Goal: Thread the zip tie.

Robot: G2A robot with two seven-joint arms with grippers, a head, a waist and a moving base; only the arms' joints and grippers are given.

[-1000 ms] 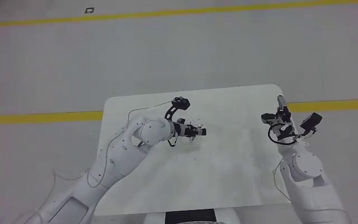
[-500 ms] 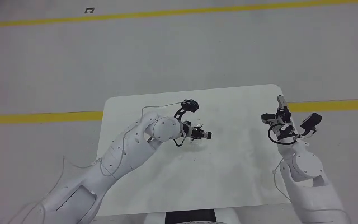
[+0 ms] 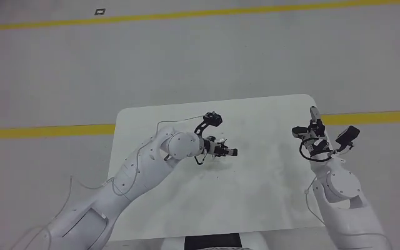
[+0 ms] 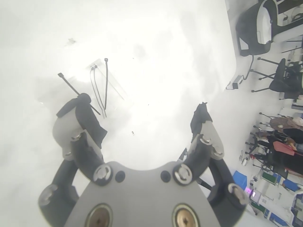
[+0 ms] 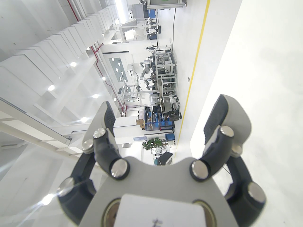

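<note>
Several thin black zip ties [image 4: 100, 88] lie loose on the white table [image 4: 165, 36], on what looks like a clear plastic sheet [image 4: 111, 79]. My left gripper [image 4: 142, 108] hovers open over them near the table's middle [image 3: 226, 151]. One of its fingertips [image 4: 80, 105] overlaps the slanted zip tie [image 4: 68, 85]; I cannot tell whether they touch. Nothing sits between the fingers. My right gripper [image 5: 163, 112] is open and empty, held at the table's right edge [image 3: 312, 128] and pointing out over the floor.
The white tabletop [image 3: 269, 194] has a few small dark specks [image 4: 133, 133]. A yellow floor line [image 3: 62, 131] runs behind the table. Chairs and equipment [image 4: 279, 81] stand beyond the table's edge.
My left arm has shifted its gripper to the right across the table, mostly in the first half second. The right arm has stayed still.
</note>
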